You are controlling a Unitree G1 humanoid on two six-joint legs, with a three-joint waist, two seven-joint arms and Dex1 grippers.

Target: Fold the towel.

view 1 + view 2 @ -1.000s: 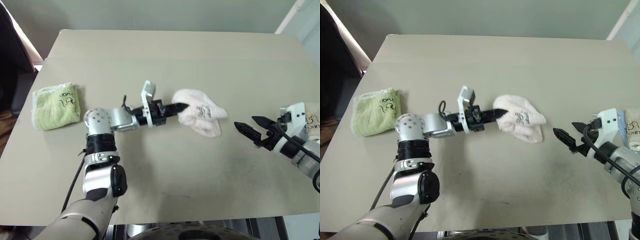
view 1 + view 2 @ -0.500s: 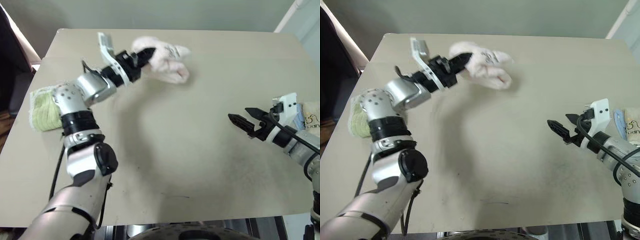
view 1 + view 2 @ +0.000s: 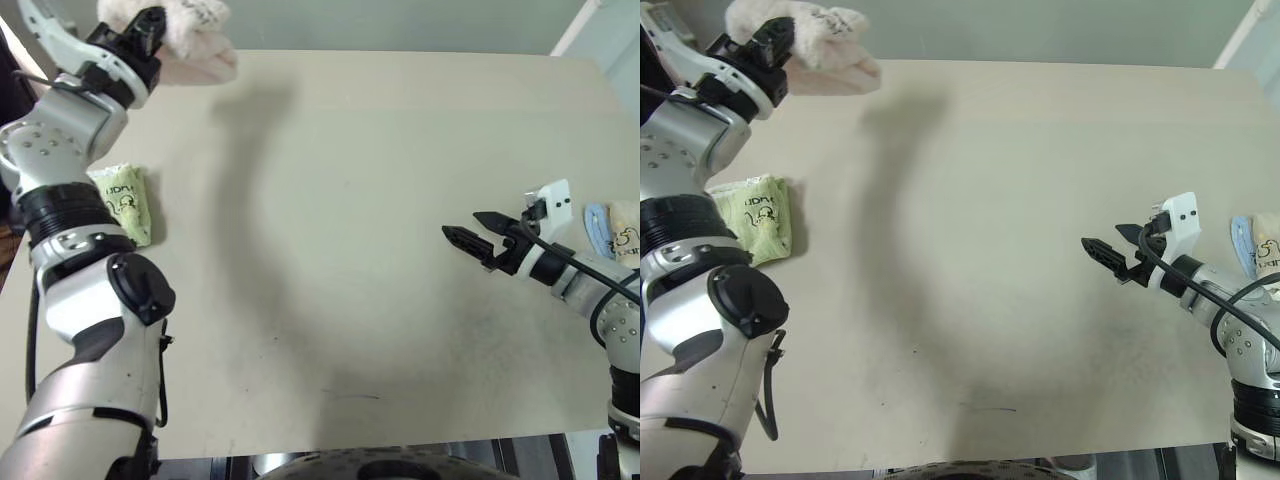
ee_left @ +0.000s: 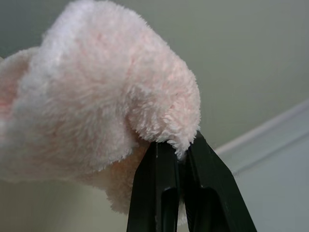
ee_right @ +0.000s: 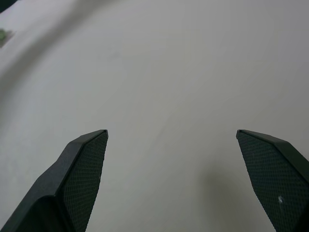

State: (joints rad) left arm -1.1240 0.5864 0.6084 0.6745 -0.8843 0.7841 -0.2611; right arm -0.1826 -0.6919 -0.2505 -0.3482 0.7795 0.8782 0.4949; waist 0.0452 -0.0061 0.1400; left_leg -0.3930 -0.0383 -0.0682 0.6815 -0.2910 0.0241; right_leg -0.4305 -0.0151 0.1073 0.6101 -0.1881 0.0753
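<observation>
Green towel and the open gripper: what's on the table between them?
Nothing: from the green towel to the right gripper, just bare table, as the right eye view shows.

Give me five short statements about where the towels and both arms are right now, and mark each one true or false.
1. The pink towel lies flat on the table. False: it hangs in the air from the left gripper, near the table's far left corner.
2. The left gripper's jaws are shut on the pink towel. True.
3. The right gripper holds a corner of the pink towel. False: its jaws are open and empty, above bare table.
4. A lime-green folded towel lies on the table's left side. True.
5. The green towel is pinned under the right gripper. False: nothing touches it.
</observation>
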